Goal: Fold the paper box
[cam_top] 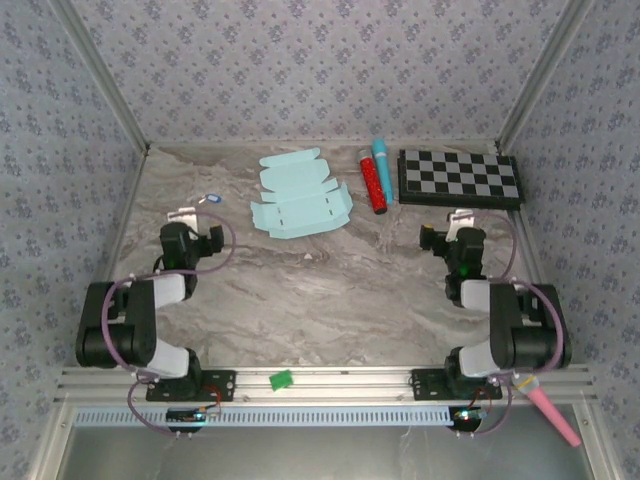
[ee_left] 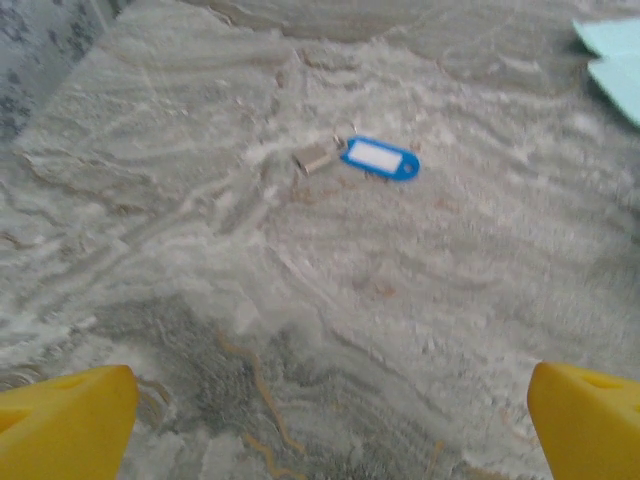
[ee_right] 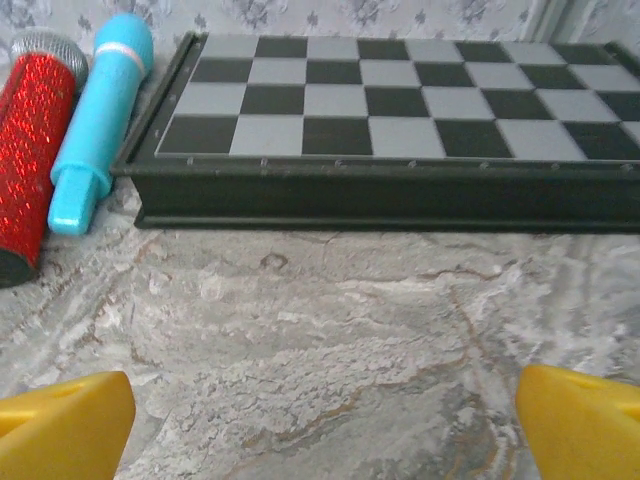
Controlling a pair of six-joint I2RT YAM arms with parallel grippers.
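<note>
One paper box (cam_top: pixel 300 197) lies flat and unfolded on the bench (cam_top: pixel 330 290), toward 12 o'clock. It is well apart from both arms, at about 3 o'clock from the left jaws and 9 o'clock from the right jaws. Both pairs stand released, grasping nothing. Also there: one key tag (cam_top: pixel 212 199), two toy microphones, red (cam_top: pixel 372 182) and blue (cam_top: pixel 382 160), and one checkerboard (cam_top: pixel 460 177).

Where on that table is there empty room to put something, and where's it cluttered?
Widest bare marble: the middle of the table, between left gripper and right gripper, nearer than the paper box. Smaller: the back-left corner beyond the key tag. Crowded at the back: red microphone, blue microphone and checkerboard sit close together.
</note>
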